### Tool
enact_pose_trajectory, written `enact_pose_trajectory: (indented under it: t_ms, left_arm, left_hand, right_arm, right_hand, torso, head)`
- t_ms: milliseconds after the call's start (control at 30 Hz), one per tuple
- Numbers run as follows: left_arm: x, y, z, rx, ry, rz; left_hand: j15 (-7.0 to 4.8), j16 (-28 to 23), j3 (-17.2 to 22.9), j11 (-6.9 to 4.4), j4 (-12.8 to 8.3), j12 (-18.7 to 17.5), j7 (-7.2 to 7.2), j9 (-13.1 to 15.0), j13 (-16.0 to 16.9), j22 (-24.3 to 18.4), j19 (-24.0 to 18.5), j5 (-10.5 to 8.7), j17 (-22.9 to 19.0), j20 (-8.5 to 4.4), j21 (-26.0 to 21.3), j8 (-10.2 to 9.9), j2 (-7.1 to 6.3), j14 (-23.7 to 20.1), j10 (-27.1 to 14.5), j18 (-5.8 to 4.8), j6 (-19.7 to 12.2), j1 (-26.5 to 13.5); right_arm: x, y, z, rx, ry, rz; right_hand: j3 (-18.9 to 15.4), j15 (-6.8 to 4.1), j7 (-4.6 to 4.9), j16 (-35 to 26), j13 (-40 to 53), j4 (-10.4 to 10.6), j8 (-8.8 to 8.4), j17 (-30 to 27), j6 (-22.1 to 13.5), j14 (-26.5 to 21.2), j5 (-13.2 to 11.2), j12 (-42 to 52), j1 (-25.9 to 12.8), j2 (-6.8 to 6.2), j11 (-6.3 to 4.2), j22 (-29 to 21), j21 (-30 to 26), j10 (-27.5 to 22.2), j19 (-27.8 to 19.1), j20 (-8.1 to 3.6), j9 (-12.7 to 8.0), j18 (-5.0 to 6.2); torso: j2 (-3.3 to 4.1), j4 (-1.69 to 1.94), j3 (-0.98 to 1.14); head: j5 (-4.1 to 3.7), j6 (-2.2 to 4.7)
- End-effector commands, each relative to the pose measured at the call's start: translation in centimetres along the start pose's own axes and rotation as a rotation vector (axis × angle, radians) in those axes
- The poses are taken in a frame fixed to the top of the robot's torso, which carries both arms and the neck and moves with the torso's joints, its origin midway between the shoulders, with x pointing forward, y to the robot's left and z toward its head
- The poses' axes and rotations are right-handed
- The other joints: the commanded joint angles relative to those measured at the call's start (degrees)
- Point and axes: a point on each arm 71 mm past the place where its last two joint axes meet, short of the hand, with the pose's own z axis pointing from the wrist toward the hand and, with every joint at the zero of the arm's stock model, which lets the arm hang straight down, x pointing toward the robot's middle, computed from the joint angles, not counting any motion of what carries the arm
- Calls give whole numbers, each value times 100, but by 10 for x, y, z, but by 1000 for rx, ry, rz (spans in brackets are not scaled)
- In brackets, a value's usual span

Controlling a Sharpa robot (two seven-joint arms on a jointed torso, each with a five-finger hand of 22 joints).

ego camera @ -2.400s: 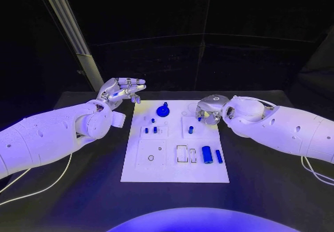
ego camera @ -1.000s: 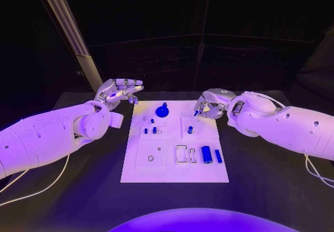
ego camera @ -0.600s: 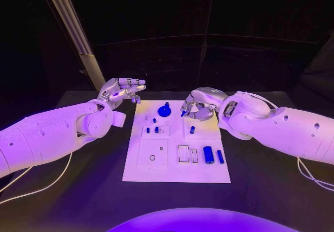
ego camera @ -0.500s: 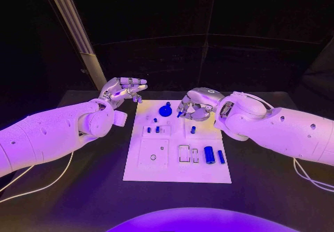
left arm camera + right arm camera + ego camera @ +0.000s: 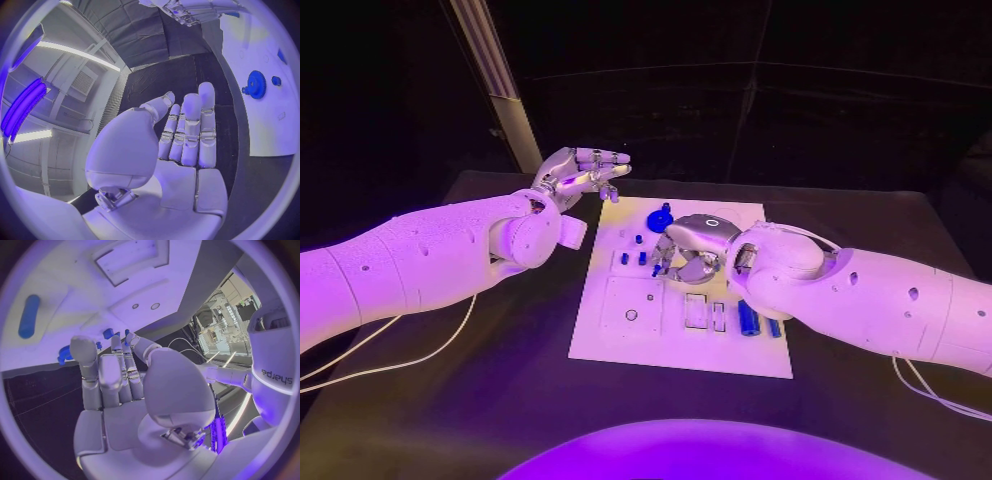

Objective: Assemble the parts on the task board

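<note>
While both hands are over or near the task board (image 5: pixel 625 340), lines as follows:

Left hand (image 5: pixel 583 176): raised off the board's far-left corner, over the black table (image 5: pixel 473 400). Palm empty in left wrist view (image 5: pixel 181 150), fingers (image 5: pixel 206 120) straight and side by side, thumb apart. Holds nothing, touches nothing.

Right hand (image 5: pixel 689 250): over the board's middle, fingers pointing down toward it, knuckles up. In right wrist view (image 5: pixel 125 405) fingers lie fairly straight and close, a small blue peg held between thumb and fingertips. Fingertips are hidden in head view, so can't tell if they touch the board.

Blue gear (image 5: pixel 659 222): on the board's far end, between the two hands, just beyond the right hand; also seen past the left hand's fingertips (image 5: pixel 255 84).

Small blue pegs (image 5: pixel 632 257): stand in the board just beside the right hand, on the left hand's side; near the fingertips in right wrist view (image 5: pixel 107 333).

Blue cylinder (image 5: pixel 749 320): lies on the board on the robot's side of the right hand, partly under the right forearm; also (image 5: pixel 29 316).

Thin blue pin (image 5: pixel 773 327): just beside the cyl., toward the board's right edge.

Rect. slots (image 5: pixel 695 311): pale outlines near the right hand, next to the cyl.
</note>
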Motion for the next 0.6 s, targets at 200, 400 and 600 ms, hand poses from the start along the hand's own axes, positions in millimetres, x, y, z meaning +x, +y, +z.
enact_pose_trajectory:
  t_ms: [200, 400, 600]
  left_arm:
    - [5, -2, 1, 10, 9, -6]
    - [6, -2, 2, 11, 11, -6]
    - [6, -2, 2, 9, 13, -7]
  left_hand:
    - [8, -30, -27, 20, -6, 9, 27, -6, -9, -6, -9, 18, -5, -10, -19, 31, 9, -25, -38, 38, 0, 27]
    - [8, -30, -27, 20, -6, 9, 27, -6, -9, -6, -9, 18, -5, -10, -19, 31, 9, -25, -38, 38, 0, 27]
    - [8, -30, -27, 20, -6, 9, 27, -6, -9, -6, -9, 18, -5, -10, -19, 31, 9, -25, -38, 38, 0, 27]
  right_arm:
    - [18, 13, 5, -61, 56, -62]
    - [26, 16, 6, -67, 78, -71]
    - [29, 19, 6, -71, 85, -81]
  right_hand:
    - [4, -48, 19, 25, -8, 24, 32, -1, 19, 238, 31, -31, -21, 13, 15, 0, 24, 0, 3, -30, 9, -46]
    - [3, -47, 22, 31, -9, 25, 28, 3, 14, 238, 34, -36, -21, 12, 17, 3, 27, -4, 1, -29, 8, -46]
    - [3, -47, 22, 31, -9, 25, 28, 3, 14, 238, 34, -36, -21, 12, 17, 3, 27, -4, 1, -29, 8, -46]
  torso:
    - [3, -8, 2]
    - [3, -9, 6]
    - [4, -12, 9]
  head:
    - [63, -42]
    - [65, -59]
    - [86, -88]
